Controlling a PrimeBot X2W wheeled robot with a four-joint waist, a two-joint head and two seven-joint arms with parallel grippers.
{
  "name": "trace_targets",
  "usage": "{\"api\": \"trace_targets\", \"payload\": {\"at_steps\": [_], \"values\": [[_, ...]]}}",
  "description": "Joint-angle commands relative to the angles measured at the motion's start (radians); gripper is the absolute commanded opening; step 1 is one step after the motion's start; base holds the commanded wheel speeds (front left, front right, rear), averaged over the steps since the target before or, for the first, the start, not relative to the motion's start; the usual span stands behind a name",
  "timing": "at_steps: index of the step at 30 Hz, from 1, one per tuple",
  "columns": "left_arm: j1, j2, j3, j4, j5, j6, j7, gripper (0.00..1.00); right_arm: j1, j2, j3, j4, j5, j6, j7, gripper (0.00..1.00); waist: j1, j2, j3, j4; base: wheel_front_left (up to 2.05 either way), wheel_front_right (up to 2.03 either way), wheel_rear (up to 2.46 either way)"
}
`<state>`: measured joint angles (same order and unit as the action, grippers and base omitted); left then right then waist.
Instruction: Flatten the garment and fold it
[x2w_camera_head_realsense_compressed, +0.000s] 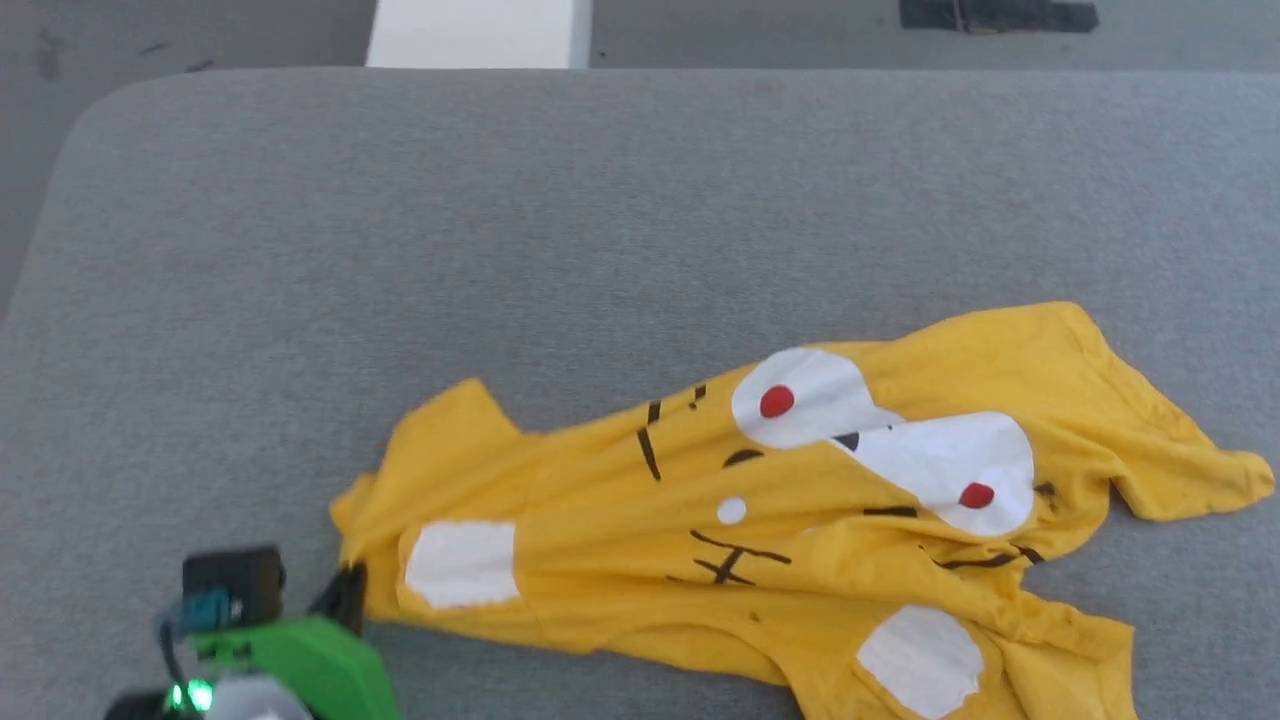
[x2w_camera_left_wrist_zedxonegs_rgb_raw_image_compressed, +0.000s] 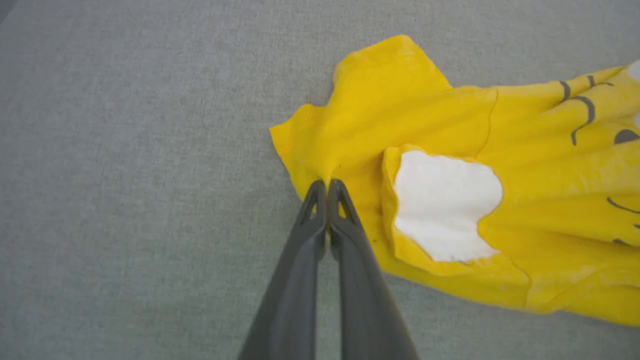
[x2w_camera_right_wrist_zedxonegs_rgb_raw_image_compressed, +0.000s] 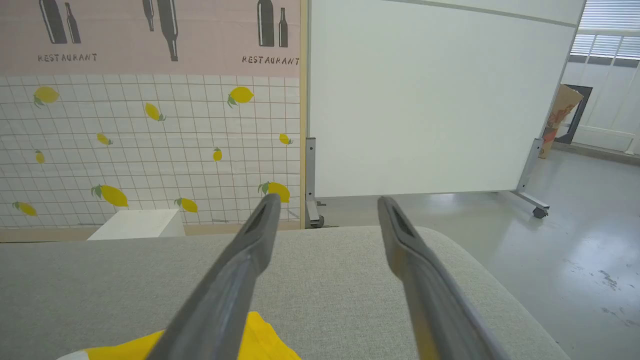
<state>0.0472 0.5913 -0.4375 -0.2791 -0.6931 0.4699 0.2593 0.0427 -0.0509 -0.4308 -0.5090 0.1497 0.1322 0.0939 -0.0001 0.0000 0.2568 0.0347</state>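
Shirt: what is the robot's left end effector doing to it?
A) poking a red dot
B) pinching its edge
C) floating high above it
B: the left wrist view shows the left end effector shut, its tips pinching the puckered edge of the shirt, beside the white patch.

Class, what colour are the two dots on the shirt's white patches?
Red; the dots show best in the head view.
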Motion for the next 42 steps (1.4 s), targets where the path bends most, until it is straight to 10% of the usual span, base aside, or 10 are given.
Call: {"api": "trace_targets", "payload": {"at_steps": [1,4,5,6,17,40,41,42], "values": [[0.049,0.000,0.012,-0.020,-0.025,0.011,-0.020,0.00,0.011,0.001,-0.001,0.005,0.006,-0.002,0.005,1.00,0.0001,0.0000,-0.045,0.063,0.00,0.00,0.00],[0.106,-0.029,0.007,-0.032,-0.061,-0.006,-0.047,0.06,0.015,0.001,0.005,0.015,0.011,-0.002,0.008,1.00,0.0001,0.0000,-0.051,0.083,0.00,0.00,0.00],[0.110,-0.040,0.005,-0.031,-0.067,-0.011,-0.058,0.33,0.016,0.001,0.007,0.018,0.012,-0.002,0.009,1.00,0.0001,0.0000,-0.052,0.087,0.00,0.00,0.00],[0.107,-0.053,0.003,-0.027,-0.067,-0.018,-0.076,1.00,0.017,0.001,0.009,0.023,0.013,-0.002,0.011,1.00,0.0001,0.0000,-0.054,0.092,0.00,0.00,0.00],[-0.033,-0.175,0.113,-0.039,0.045,-0.146,-0.496,1.00,-0.002,0.001,0.120,0.062,-0.004,-0.002,0.080,1.00,0.0001,0.0000,-0.053,0.084,0.00,0.00,0.00],[-0.069,-0.358,0.185,0.038,0.322,-0.290,-0.521,1.00,-0.345,-0.235,0.456,0.585,-0.077,-0.002,0.619,1.00,0.0001,0.0000,0.053,0.149,0.00,0.00,0.00],[-0.071,-0.362,0.187,0.040,0.324,-0.295,-0.521,1.00,-0.351,-0.242,0.466,0.597,-0.075,-0.002,0.627,0.91,0.0001,0.0000,0.056,0.154,0.00,0.00,0.00],[-0.073,-0.369,0.188,0.043,0.328,-0.301,-0.521,1.00,-0.358,-0.254,0.481,0.610,-0.072,-0.002,0.633,0.45,0.0001,0.0000,0.061,0.163,0.00,0.00,0.00]]}}
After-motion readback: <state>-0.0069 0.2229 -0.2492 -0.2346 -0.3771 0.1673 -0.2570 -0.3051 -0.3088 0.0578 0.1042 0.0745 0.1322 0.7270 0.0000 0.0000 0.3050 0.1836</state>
